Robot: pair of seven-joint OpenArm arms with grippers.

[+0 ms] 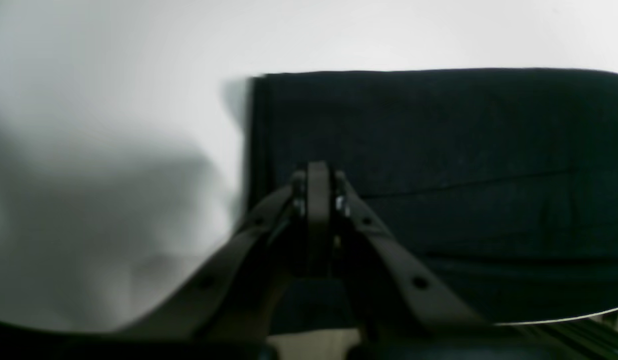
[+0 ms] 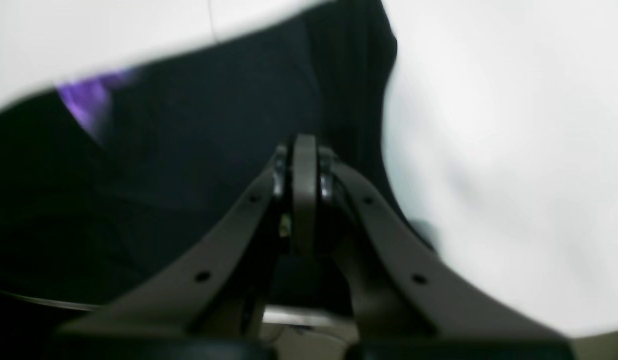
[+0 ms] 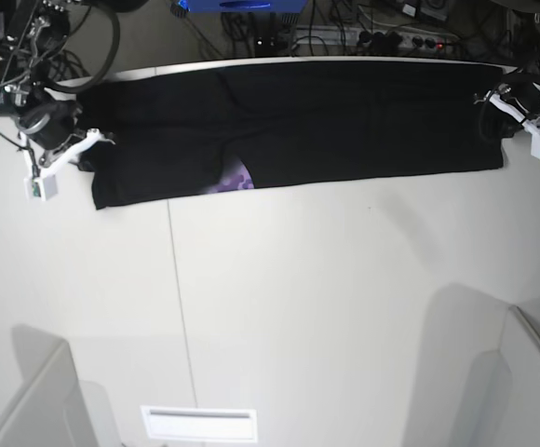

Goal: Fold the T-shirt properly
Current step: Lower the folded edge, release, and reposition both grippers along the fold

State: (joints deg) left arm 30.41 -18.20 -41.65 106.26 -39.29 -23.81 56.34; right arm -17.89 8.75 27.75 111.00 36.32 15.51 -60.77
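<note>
The black T-shirt (image 3: 344, 121) is held up off the table, stretched in a long band between my grippers near the far edge. A bit of purple print (image 3: 236, 180) peeks out at its front edge. My left gripper (image 3: 490, 119) is over the shirt's right end. In the left wrist view its fingers (image 1: 317, 172) are shut together on the black cloth (image 1: 464, 130), which is held lifted above the table. My right gripper (image 3: 86, 154) is at the shirt's left end. In the right wrist view it (image 2: 304, 145) is shut on the black cloth (image 2: 199, 150), with the purple print (image 2: 89, 100) off to its left.
Cables and a power strip (image 3: 391, 37) lie behind the table's far edge. The white table (image 3: 326, 298) spreads toward the front. Grey panels (image 3: 37, 400) stand at the front corners, and a white label (image 3: 198, 424) lies near the front edge.
</note>
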